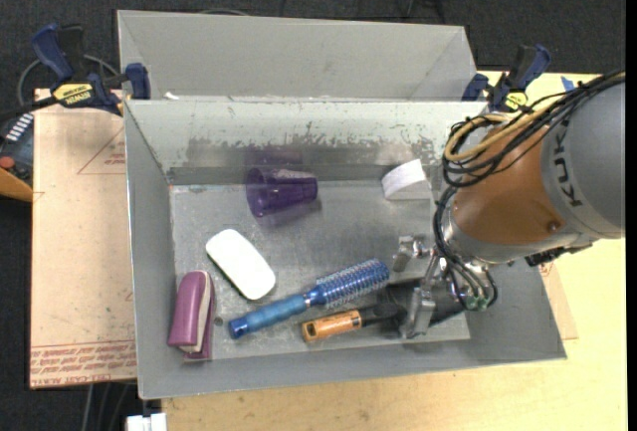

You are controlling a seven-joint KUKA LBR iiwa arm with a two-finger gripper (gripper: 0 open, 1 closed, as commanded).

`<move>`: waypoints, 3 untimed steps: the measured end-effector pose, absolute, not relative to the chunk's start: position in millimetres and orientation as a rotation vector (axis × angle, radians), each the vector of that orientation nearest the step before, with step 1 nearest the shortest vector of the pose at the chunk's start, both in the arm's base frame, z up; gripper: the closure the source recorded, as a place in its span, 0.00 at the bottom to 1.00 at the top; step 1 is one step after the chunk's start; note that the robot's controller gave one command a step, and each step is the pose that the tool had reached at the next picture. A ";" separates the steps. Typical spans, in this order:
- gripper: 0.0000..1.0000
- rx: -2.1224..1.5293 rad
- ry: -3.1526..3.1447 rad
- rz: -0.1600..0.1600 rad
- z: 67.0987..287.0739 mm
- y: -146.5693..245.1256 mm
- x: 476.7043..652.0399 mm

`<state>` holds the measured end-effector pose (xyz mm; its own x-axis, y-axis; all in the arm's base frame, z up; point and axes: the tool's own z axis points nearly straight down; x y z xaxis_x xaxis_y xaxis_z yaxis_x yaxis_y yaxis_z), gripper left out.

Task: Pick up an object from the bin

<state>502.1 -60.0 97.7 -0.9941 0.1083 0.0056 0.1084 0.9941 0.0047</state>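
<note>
Currently: your pincer sits low by the blue hairbrush and orange-and-black stick; open or closed, you cannot tell. Nothing lifted; pick outstanding.

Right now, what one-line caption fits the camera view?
Gripper low in the grey metal bin's lower right corner, beside a blue bristled hairbrush and an orange-and-black cylinder.

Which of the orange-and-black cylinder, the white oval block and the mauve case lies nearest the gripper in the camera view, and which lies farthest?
From the gripper at the bin's lower right:
1. Orange-and-black cylinder, just to its left.
2. White oval block, left of centre.
3. Mauve case, by the left wall.
</note>
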 end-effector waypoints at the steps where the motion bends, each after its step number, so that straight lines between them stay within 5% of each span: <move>1: 0.00 -0.008 -3.147 -0.003 71.1 -54.3 493.6; 2: 1.00 0.181 -3.136 -0.008 72.2 -48.5 501.2; 3: 0.00 0.182 -3.136 -0.010 70.5 -47.8 500.5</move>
<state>500.5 -47.8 70.5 -0.9933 -0.1154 0.0001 -0.1154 0.9933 0.0062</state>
